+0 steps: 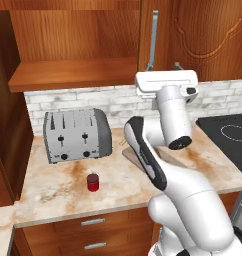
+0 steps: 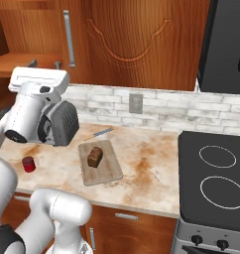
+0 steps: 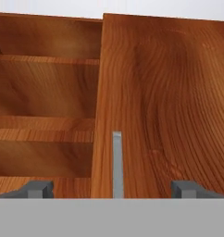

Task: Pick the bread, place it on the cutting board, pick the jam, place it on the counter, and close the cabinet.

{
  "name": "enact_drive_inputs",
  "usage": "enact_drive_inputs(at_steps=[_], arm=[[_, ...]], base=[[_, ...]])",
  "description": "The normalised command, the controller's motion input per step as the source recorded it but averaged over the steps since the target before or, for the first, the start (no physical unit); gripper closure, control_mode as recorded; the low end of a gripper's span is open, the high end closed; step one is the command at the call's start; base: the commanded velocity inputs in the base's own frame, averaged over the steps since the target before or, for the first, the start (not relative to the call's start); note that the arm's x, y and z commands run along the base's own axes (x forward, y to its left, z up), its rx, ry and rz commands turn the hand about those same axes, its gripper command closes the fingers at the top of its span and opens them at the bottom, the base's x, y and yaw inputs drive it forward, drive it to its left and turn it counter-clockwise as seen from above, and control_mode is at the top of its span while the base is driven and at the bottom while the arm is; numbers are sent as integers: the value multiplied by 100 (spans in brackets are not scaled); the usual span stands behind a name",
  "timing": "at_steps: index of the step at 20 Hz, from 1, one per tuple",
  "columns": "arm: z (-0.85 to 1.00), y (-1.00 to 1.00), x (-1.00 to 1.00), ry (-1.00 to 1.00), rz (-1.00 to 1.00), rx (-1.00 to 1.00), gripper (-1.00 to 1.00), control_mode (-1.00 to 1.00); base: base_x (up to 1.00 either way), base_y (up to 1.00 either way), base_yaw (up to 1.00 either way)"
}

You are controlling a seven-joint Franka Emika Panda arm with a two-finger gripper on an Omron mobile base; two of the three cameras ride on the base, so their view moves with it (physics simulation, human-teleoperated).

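Observation:
The dark brown bread [image 2: 94, 156] lies on the cutting board [image 2: 106, 171]. The red jam [image 1: 93, 182] [image 2: 28, 164] stands on the counter [image 1: 53, 192], in front of the toaster. The cabinet [image 1: 73, 30] is open on its left half, showing wooden shelves [image 3: 44, 129]. My gripper [image 1: 163, 66] [image 2: 45, 64] [image 3: 113, 190] is raised to the foot of the silver handle [image 3: 117, 162] [image 1: 153, 40] on the door [image 2: 137, 44] right of the opening. Its fingers stand wide apart, open, with nothing between them.
A silver toaster [image 1: 77, 135] sits at the back left of the counter. A blue-handled knife [image 2: 97, 133] lies behind the board. A black stove [image 2: 216, 173] is to the right. A dark wooden panel [image 1: 5, 100] stands at the far left.

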Motion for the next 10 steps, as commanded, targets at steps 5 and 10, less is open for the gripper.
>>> enact_drive_inputs(at_steps=[5, 10], arm=[[14, 33, -24, 3, 0, 0, -100, -100], [17, 34, -28, 3, 0, 0, -100, -100]], base=[[0, 0, 0], [0, 0, 0]])
